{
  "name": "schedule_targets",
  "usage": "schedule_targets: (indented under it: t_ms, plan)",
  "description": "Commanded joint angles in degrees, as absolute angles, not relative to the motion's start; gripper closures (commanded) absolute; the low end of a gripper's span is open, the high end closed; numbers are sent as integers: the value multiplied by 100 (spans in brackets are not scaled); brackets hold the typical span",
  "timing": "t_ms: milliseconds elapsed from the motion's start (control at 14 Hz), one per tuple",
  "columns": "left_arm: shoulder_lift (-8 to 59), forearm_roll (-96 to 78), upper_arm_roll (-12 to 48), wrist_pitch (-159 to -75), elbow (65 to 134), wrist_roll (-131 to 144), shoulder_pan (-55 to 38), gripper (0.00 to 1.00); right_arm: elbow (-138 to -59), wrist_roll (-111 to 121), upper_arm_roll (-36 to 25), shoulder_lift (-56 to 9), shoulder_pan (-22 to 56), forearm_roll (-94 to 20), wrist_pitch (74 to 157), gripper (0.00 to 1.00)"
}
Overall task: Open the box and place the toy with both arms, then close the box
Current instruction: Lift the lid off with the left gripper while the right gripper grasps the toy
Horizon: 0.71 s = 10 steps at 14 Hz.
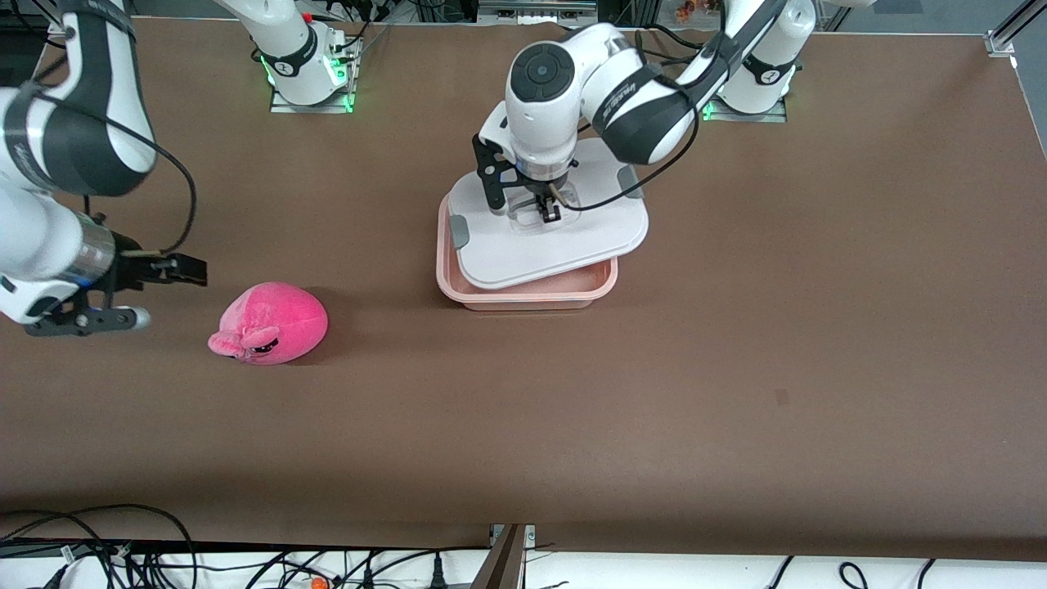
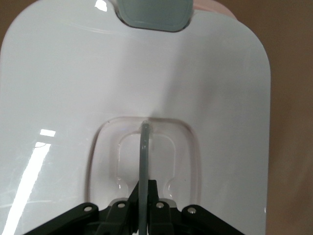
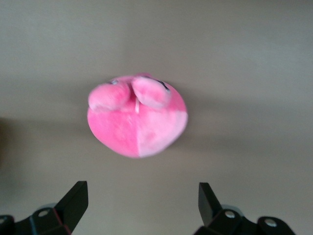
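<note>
The box's translucent pink base (image 1: 532, 292) stands mid-table. Its white lid (image 1: 572, 237) lies askew over it, turned and shifted toward the left arm's end, so the base's nearer rim shows. My left gripper (image 1: 550, 211) is shut on the lid's thin grey centre handle (image 2: 145, 152) in its recess. The lid (image 2: 68, 98) fills the left wrist view, with one grey clip (image 2: 155, 12) at its edge. The pink plush toy (image 1: 270, 323) lies on the table toward the right arm's end. My right gripper (image 1: 159, 293) is open and empty beside the toy (image 3: 137, 120), not touching it.
The brown table (image 1: 736, 368) spreads wide around both things. The arm bases (image 1: 311, 82) stand along its farther edge. Loose cables (image 1: 123, 548) hang below its nearer edge.
</note>
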<state>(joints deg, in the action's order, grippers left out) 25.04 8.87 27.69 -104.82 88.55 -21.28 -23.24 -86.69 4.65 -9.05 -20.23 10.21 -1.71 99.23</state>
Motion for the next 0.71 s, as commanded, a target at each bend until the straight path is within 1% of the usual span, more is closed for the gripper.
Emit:
schedule_targets:
  t_ms: [0, 214, 286, 429, 500, 571, 643]
  plan:
    - [2399, 896, 2795, -9391, 8404, -2206, -1935, 100, -8866, 571, -888, -2416, 1072, -491, 10535, 0]
    - [2399, 914, 2777, -8090, 7946, -3169, -1364, 100, -9543, 773, -773, -2435, 1081, -527, 11336, 0]
    - [2399, 923, 2760, -7929, 7937, -3503, -1110, 100, -9684, 852, -773, -2435, 1081, -527, 11477, 0]
    - [2487, 940, 2760, -7867, 7945, -3909, -635, 100, -9895, 914, -773, -2496, 1081, -527, 11749, 1]
    - [2487, 949, 2751, -7840, 7954, -4259, -424, 100, -10018, 923, -773, -2522, 1055, -527, 11864, 3]
    - [2461, 914, 2751, -7692, 7937, -4515, -170, 100, -10107, 975, -773, -2522, 1055, -527, 11917, 11]
    - [2426, 984, 2760, -7482, 7893, -4587, 51, 100, -10151, 984, -773, -2514, 1046, -527, 11927, 24]
